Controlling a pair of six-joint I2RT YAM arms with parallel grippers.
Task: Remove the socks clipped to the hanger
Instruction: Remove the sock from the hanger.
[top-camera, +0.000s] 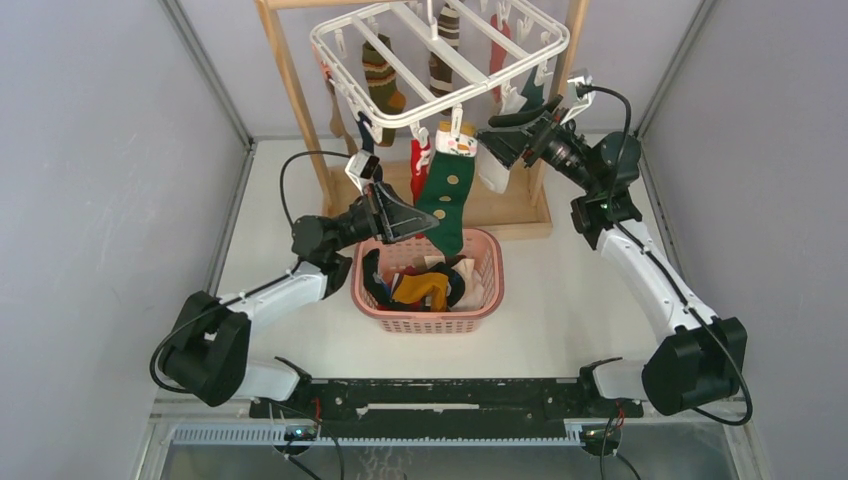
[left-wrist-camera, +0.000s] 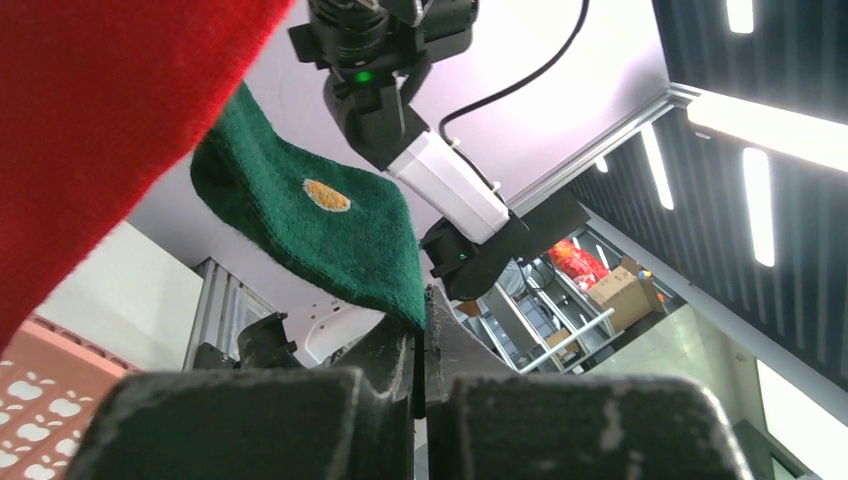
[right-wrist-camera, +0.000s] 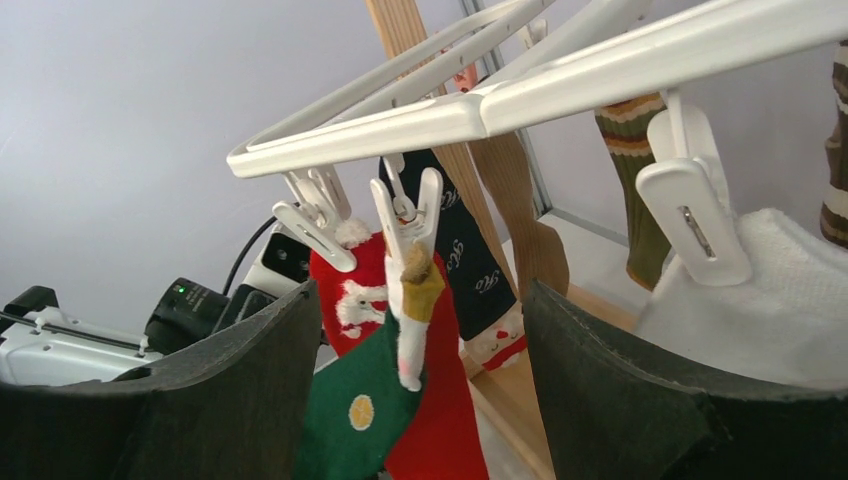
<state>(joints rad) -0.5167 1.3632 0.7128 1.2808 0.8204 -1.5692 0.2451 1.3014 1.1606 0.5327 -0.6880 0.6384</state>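
Observation:
The white hanger (top-camera: 440, 90) hangs at the back with several socks clipped to it. A dark green sock with yellow dots (top-camera: 447, 195) hangs from a front clip (top-camera: 456, 125). My left gripper (top-camera: 430, 224) is shut on that sock's lower edge; the left wrist view shows the green fabric (left-wrist-camera: 330, 230) pinched between the closed jaws (left-wrist-camera: 424, 330). My right gripper (top-camera: 492, 135) is open, just right of that clip. In the right wrist view its fingers (right-wrist-camera: 230, 400) frame the clip (right-wrist-camera: 405, 225) and the green sock (right-wrist-camera: 350, 420), not touching them.
A pink basket (top-camera: 485, 312) with several loose socks stands below the hanger. A light wooden rack (top-camera: 290, 90) carries the hanger. Red (right-wrist-camera: 345, 290), navy (right-wrist-camera: 455, 240), striped (right-wrist-camera: 635, 170) and white (right-wrist-camera: 780, 300) socks hang nearby. Grey walls stand on both sides.

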